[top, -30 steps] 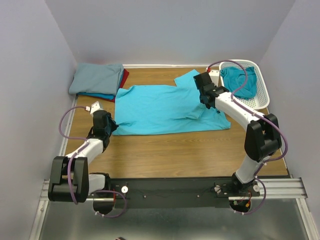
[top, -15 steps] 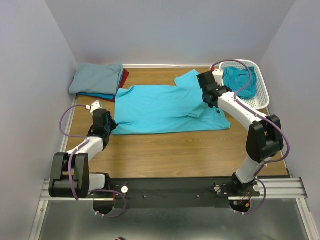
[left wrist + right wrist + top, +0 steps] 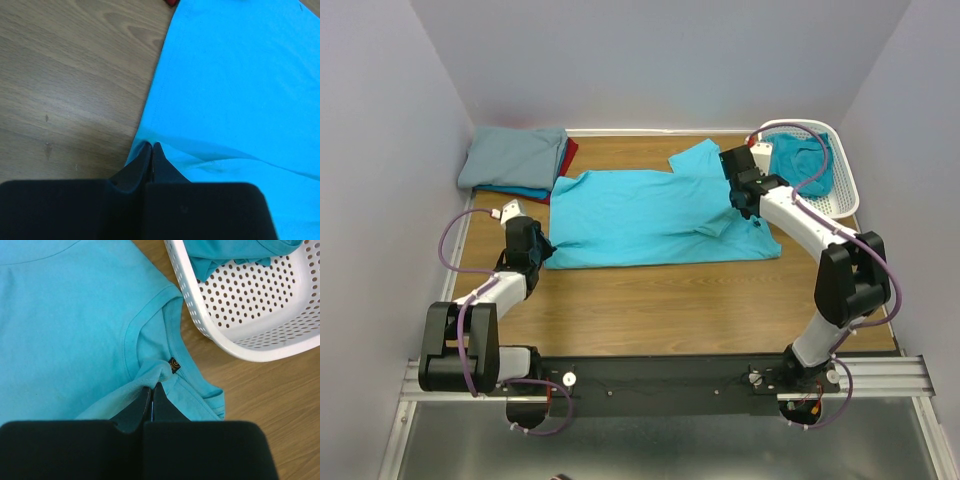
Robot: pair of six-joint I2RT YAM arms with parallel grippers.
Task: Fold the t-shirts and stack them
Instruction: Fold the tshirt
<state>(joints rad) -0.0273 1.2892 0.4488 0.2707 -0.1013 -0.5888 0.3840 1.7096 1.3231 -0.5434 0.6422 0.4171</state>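
A bright turquoise t-shirt lies spread on the wooden table. My left gripper is shut on its lower left hem corner; in the left wrist view the cloth fans out ahead of the closed tips. My right gripper is shut on a pinch of the same shirt at the collar, beside the small label; the shirt covers the left and middle of the right wrist view, my gripper at its collar. A deeper teal tee lies in the basket.
A white lattice basket stands at the back right, its rim close to my right gripper. A stack of folded tees, grey-blue over blue and red, sits at the back left. Walls close the table on three sides.
My right gripper has moved slightly right with the collar pinched, pulling the shirt a little. My left gripper stays shut on the hem corner, hardly moved.
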